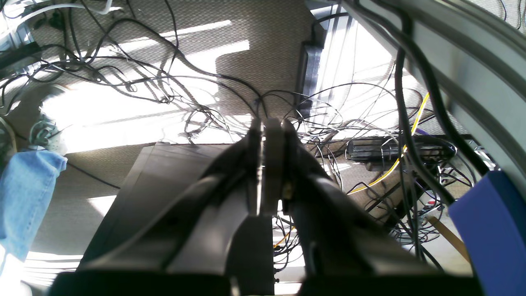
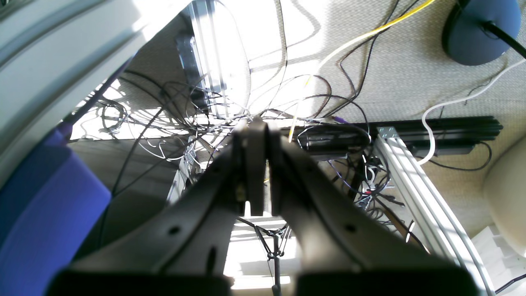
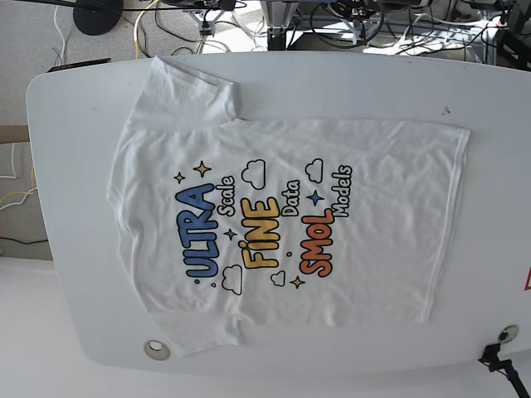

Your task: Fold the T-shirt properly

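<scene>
1. Only the ends of both arms show up in the base view, small at the top edge, so you mostly get them through the wrist cams. Both wrist cams look off the table at the carpeted floor (image 1: 230, 53) and a mess of cables (image 2: 230, 111), so the shirt isn't in either of them.
2. Left end effector (image 1: 271, 164): dark fingers pressed right together, nothing between them. Right end effector (image 2: 254, 164): same deal, closed up and empty.
3. Hard-to-read bits: a blue blurry shape (image 1: 493, 230) at the edge of the left wrist view and a similar purple-blue one (image 2: 45, 205) in the right wrist view, can't tell what they are. Something in light blue denim (image 1: 24, 197) is cut off at the left wrist frame edge.
4. No containers anywhere. There's a small round grommet hole (image 3: 155, 349) near the table's front edge, and I can't see what's in it.
5. The T-shirt (image 3: 282, 224) lies flat, print side up, spread over most of the white table (image 3: 498, 207). Its long axis runs left-right in the base view: collar end toward the left, hem toward the right. One sleeve points to the far edge, the other to the near edge, where it just about reaches the grommet.
6. The "ULTRA Scale FINE Data SMOL Models" print (image 3: 257, 228) reads sideways from this camera. The fabric is mostly smooth, with light wrinkles.
</scene>
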